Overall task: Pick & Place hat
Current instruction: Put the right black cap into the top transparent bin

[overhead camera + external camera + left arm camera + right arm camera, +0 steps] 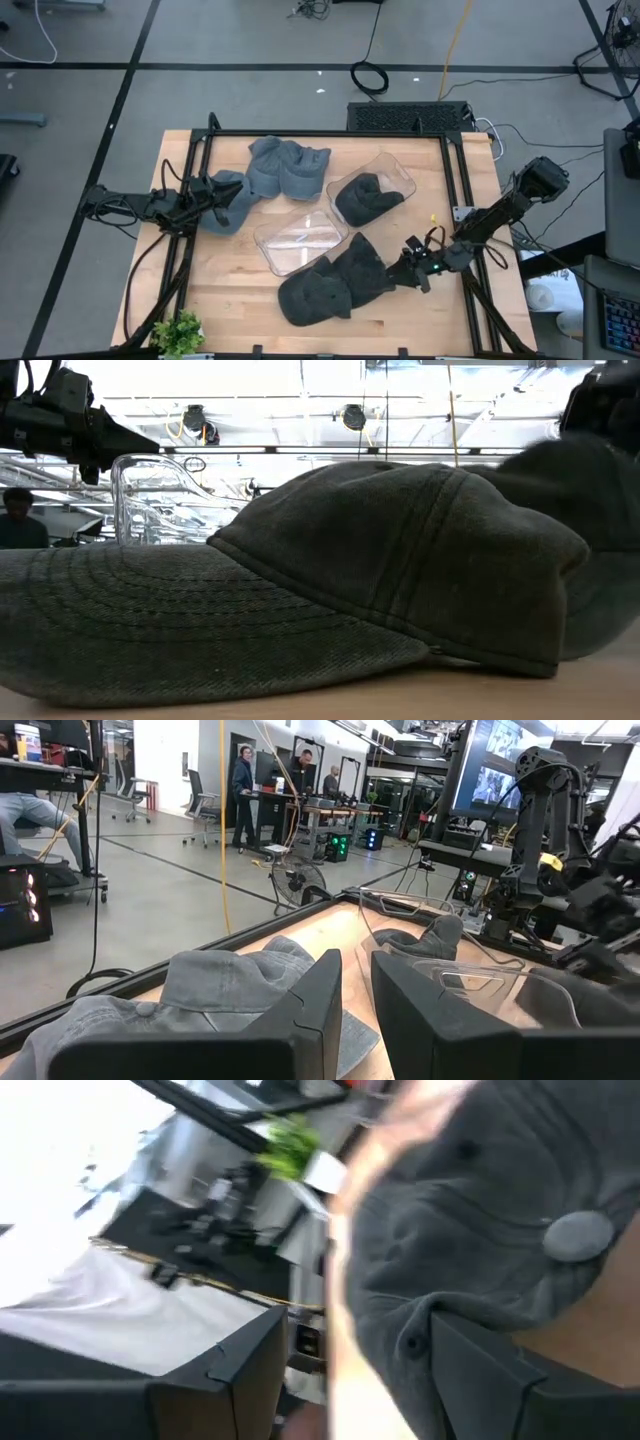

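We see the right gripper (408,268) at the edge of the dark hat (335,280) on the worktop (230,290), near the empty clear bin (300,238). Its fingers stand spread around the crown, not yet pinching. We judge that it should close on a thick fold of cloth, then lift slowly. The left gripper (222,192) hangs still well above a light grey hat (232,200), fingers nearly together; it pinches no cloth. We can read no brand or writing.

Dark cap (300,590) brim cropped (low view)
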You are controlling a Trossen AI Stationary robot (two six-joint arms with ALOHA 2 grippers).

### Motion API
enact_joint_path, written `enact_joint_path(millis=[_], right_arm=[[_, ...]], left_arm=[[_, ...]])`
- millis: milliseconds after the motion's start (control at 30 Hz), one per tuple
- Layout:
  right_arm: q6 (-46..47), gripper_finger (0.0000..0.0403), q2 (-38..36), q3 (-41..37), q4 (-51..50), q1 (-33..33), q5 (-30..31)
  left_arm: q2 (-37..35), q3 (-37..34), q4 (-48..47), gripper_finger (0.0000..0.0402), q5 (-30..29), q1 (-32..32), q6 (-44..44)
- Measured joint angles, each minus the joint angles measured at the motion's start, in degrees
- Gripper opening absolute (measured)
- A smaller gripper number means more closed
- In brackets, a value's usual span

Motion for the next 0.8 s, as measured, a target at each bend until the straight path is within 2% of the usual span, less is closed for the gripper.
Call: enact_joint_path(millis=[167,267,400,500,800], right_arm=[[7.64,0.0217,0.02,0.00,-12.31,-2.35,0.03],[10.70,0.0217,0.02,0.00,-16.43,-3.36,-0.09],[15.60,0.0217,0.00,0.02,-21.28,-4.45,-4.59],[19.12,0.0217,-0.13,0.24,-24.77,-5.13,-5.50],[19.14,0.0217,0.80,0.13,-22.58,-6.05,-5.71]], left_arm=[[-0.01,0.00,-0.01,0.0067,0.00,0.00,0.00],[0.00,0.00,0.00,0.0067,0.00,0.01,0.00],[-0.01,0.00,-0.01,0.0067,0.00,0.02,0.00],[-0.01,0.00,0.01,0.0067,0.00,0.02,0.00],[0.01,0.00,-0.01,0.0067,0.00,0.00,0.00]])
